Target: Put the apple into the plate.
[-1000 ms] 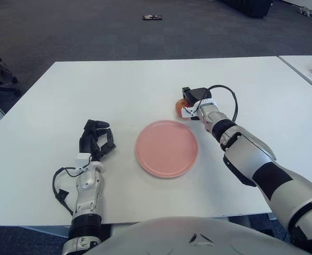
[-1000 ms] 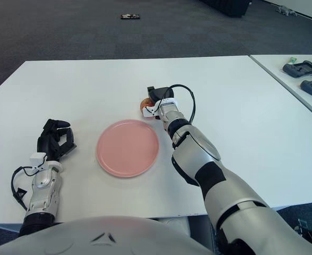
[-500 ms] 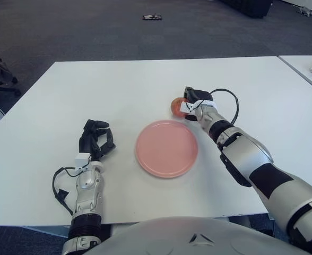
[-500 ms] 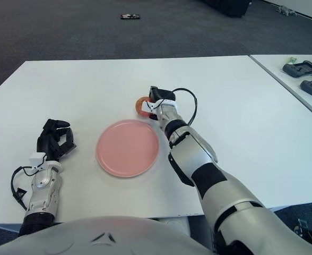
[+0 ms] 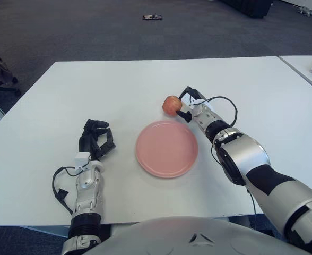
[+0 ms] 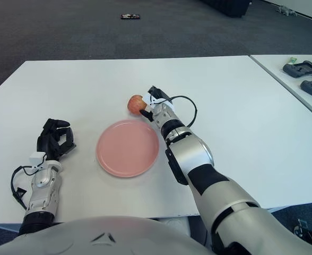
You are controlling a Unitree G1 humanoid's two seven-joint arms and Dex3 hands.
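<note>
bare table (image 5: 145,85) around pink plate (image 5: 166,148), left robot hand (image 5: 95,139) well apart

white table (image 5: 119,90) | dark grey carpet floor (image 5: 92,32) behind it | second white table (image 6: 299,90) to its right | small dark object (image 5: 152,17) on floor beyond

The red-yellow apple (image 5: 171,104) sits at the right hand's fingertips, on the counter (image 5: 119,85), just beyond the plate's far rim. The pink round plate (image 5: 166,148) lies flat, empty.
</note>
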